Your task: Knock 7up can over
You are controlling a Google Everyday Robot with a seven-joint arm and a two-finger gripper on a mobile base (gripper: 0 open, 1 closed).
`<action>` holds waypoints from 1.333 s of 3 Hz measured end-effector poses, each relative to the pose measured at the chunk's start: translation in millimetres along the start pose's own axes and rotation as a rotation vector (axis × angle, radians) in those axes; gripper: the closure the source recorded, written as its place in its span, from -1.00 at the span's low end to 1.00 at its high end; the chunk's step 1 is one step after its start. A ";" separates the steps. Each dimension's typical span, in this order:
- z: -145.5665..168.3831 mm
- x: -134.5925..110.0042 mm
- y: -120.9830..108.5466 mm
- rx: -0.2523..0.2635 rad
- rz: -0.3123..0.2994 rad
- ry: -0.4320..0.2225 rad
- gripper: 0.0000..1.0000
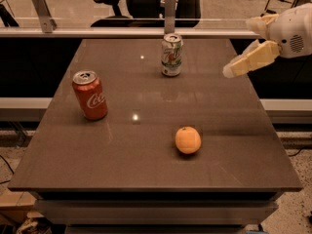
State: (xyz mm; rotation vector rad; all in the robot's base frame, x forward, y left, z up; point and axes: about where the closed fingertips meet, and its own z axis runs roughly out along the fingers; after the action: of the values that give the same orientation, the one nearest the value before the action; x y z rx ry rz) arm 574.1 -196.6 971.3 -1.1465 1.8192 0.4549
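Note:
The 7up can (pixel 171 55) stands upright near the far middle of the brown table (pixel 146 179); it is silver-white with green lettering and a silver top. My gripper (pixel 233 70) comes in from the upper right, above the table's right edge. It is to the right of the can, well apart from it, and points left towards it.
A red Coca-Cola can (pixel 90 95) stands upright at the left of the table. An orange (pixel 188 140) lies in the near middle. A rail with a post (pixel 169 6) runs behind the far edge. Office chairs stand beyond it.

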 end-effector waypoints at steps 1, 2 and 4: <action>14.9 -0.3 -7.9 0.056 0.026 -0.026 -1.00; 29.4 3.5 -19.0 0.113 0.050 -0.025 -1.00; 50.8 10.1 -25.1 0.143 0.077 -0.001 -1.00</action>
State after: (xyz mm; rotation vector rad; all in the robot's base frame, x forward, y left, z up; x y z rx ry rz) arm 619.3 -179.2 940.2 -0.9818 1.8678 0.3633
